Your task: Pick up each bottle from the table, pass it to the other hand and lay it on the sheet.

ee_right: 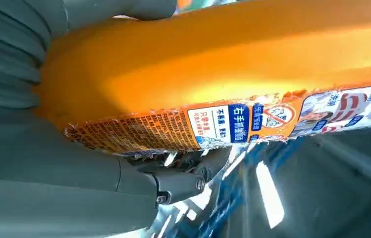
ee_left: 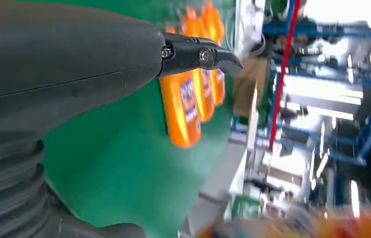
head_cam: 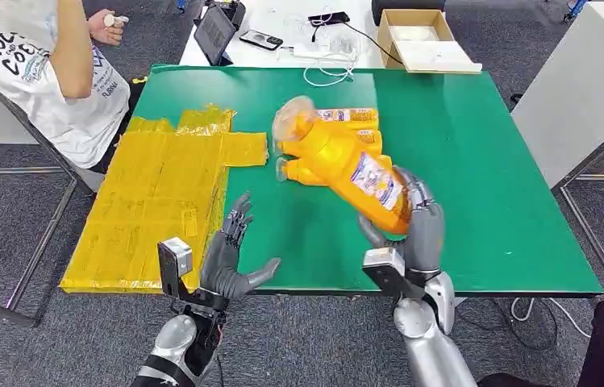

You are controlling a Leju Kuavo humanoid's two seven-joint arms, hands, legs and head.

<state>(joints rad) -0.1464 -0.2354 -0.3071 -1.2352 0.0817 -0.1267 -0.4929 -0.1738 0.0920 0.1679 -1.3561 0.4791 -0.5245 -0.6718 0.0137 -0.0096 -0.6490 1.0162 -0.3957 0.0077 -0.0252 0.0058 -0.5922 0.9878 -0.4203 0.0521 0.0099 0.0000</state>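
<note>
bottle [head_cam: 347, 165], orange with a pale cap and a blue-and-white label, is gripped near its base by the right hand [head_cam: 419, 230] and held up above the green worktop [head_cam: 484, 161], tilted so the cap end points away from the robot and toward its left. in the right wrist view the bottle [ee_right: 223, 74] lies across the hand [ee_right: 74, 173], the thumb on one side and the darker fingers [ee_right: 183, 183] on the other, its torn label facing the camera.

left hand [head_cam: 230, 258] is spread with nothing in it, palm turned toward the bottle, raised over the near edge of the worktop just beside the sheet [head_cam: 161, 201]. it is apart from the bottle. in the left wrist view the hand [ee_left: 74, 79] has a dark finger [ee_left: 203, 55] reaching out in front of the orange bottles.

more bottles [head_cam: 339, 141] lie on their sides on the worktop, behind and under the raised one, near the middle; how many there are is hard to tell because the held bottle covers part of them. the left wrist view shows them [ee_left: 193, 94] side by side on the green surface.

sheet is yellow, wrinkled, and covers the worktop's left part, hanging over its left edge. no bottle lies on it.

a person [head_cam: 48, 72] in a white printed shirt sits at the far left corner, one hand holding a small pale thing. behind the worktop stands a white table [head_cam: 282, 24] with a tablet [head_cam: 216, 34], a phone [head_cam: 261, 39], cables and a cardboard box [head_cam: 419, 36].
</note>
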